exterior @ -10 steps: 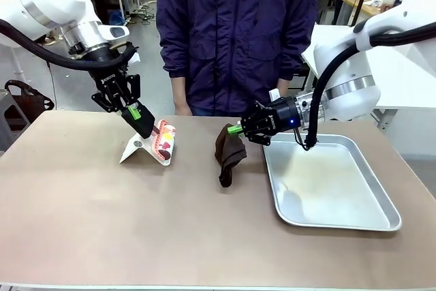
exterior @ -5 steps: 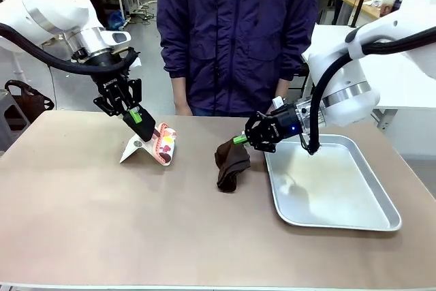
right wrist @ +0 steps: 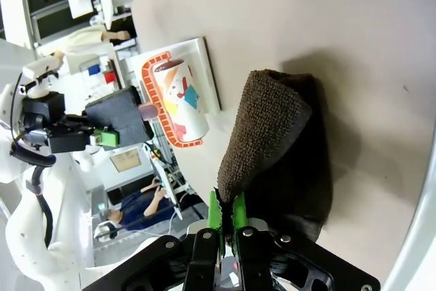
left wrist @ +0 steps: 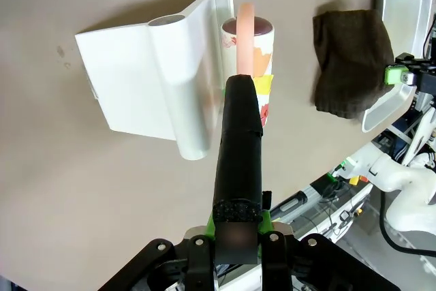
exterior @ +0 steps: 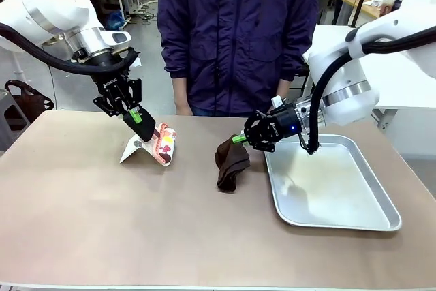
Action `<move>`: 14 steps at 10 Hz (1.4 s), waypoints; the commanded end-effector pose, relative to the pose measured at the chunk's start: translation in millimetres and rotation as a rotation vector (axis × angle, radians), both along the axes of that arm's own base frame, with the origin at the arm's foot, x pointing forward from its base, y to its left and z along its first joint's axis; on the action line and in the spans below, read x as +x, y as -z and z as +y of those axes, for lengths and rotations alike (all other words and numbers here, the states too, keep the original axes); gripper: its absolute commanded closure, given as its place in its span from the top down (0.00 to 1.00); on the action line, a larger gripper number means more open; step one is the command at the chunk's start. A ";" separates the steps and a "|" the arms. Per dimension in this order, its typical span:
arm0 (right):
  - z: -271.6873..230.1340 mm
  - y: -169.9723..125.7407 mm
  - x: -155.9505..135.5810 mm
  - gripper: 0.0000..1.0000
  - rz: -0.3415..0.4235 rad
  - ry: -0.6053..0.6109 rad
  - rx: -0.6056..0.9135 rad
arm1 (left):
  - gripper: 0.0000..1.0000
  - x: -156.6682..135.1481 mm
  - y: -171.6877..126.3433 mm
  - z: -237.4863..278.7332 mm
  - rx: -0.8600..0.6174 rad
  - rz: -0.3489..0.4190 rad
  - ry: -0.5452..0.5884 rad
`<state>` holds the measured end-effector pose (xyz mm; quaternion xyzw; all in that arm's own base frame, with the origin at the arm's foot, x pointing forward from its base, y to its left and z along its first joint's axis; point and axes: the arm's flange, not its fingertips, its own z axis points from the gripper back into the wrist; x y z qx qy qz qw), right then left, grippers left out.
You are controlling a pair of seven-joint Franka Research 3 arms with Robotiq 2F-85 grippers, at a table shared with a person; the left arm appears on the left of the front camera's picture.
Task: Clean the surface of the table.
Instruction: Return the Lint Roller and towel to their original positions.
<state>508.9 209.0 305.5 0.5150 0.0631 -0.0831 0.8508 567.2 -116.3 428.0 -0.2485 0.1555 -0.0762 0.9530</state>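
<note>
The brownish-tan table spans the front view. My right gripper is shut on the top edge of a dark brown cloth, whose lower part rests on the table beside the tray. In the right wrist view the green fingers pinch the cloth. My left gripper is shut on the black handle of a lint roller that lies in its white holder. The handle and the roller also appear in the left wrist view.
A shiny metal tray lies on the table's right side, right next to the cloth. A person in a dark jacket stands at the far edge. The near half of the table is bare.
My right gripper has sunk a little, and the cloth now bunches on the table. My left gripper has stayed still on the handle.
</note>
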 end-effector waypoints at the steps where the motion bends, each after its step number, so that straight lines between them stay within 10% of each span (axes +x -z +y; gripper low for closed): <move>1: 0.9 -1.4 4.6 0.07 0.014 0.023 -0.062 | 0.22 -1.8 -3.4 0.6 -0.001 0.003 0.003; 11: 6.5 11.9 12.7 0.07 0.039 0.048 -0.152 | 0.22 0.9 19.7 -0.5 0.010 0.005 -0.024; 12: 4.8 12.8 12.2 0.17 0.046 0.039 -0.147 | 0.51 1.3 19.7 0.6 0.014 0.010 -0.023; 13: 3.5 13.8 11.9 0.60 0.053 0.031 -0.137 | 0.79 1.3 17.9 -0.8 0.022 0.008 -0.026; 14: 2.9 14.9 12.2 0.73 0.062 0.029 -0.136 | 0.79 0.5 15.2 0.2 0.024 -0.003 -0.035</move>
